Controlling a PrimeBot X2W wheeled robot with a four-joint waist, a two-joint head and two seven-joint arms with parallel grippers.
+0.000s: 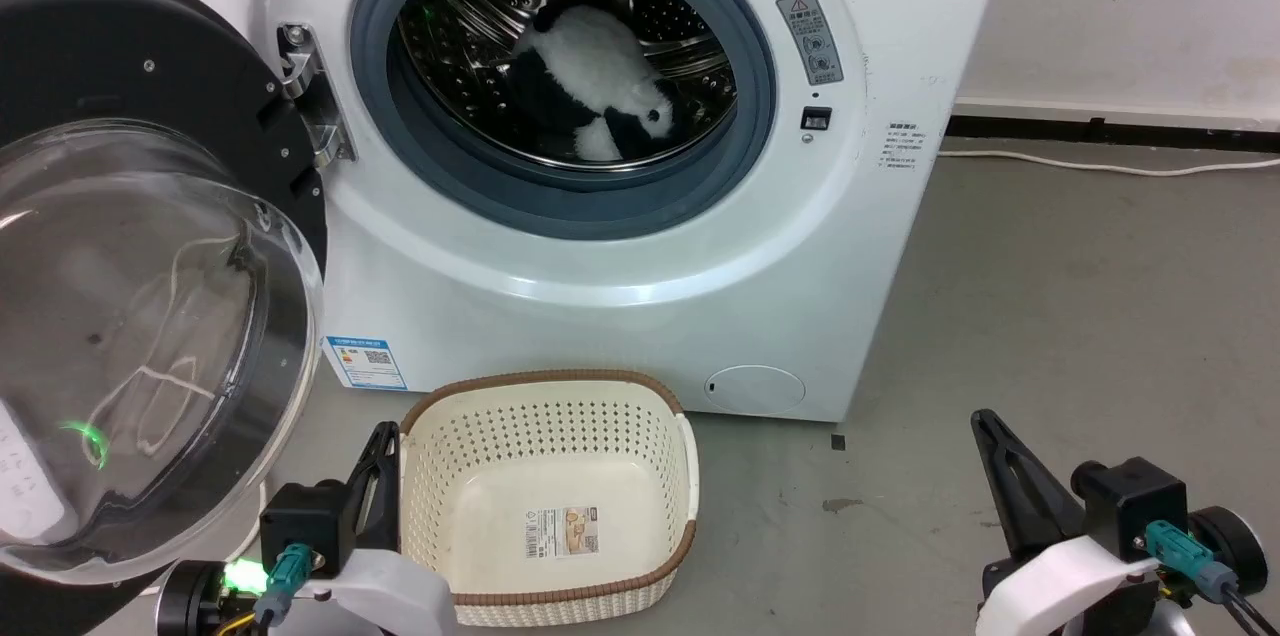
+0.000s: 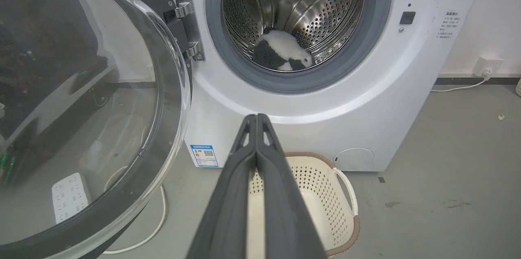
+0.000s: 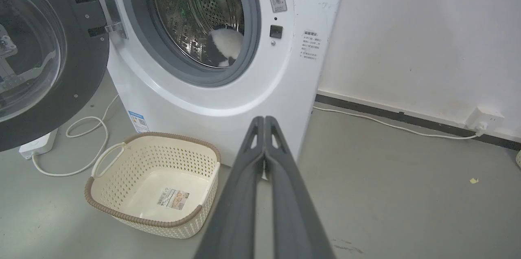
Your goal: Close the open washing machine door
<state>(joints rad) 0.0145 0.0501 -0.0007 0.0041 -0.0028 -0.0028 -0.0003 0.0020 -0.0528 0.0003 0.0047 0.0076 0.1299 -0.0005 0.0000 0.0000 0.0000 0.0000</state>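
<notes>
Washing machine door (image 1: pixel 150 246) swung fully open on its hinge at the left of the washing machine (image 1: pixel 620 246).

A black-and-white plush toy (image 1: pixel 600 81) is seen inside the machine's drum, and a cream basket (image 1: pixel 548 496) is set on the floor just before the machine. The left gripper (image 2: pixel 256 118) and right gripper (image 3: pixel 264 119) are held short of the machine, jaws pressed together on nothing.

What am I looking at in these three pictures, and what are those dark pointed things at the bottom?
A two-armed robot faces a white washing machine. One picture comes from its head; the other two from cameras on its wrists. The dark points are its left gripper and right gripper, fingers pressed shut, holding nothing. The washing machine door hangs wide open on the left. A black-and-white plush toy lies in the drum. A cream basket stands empty on the grey floor.
</notes>
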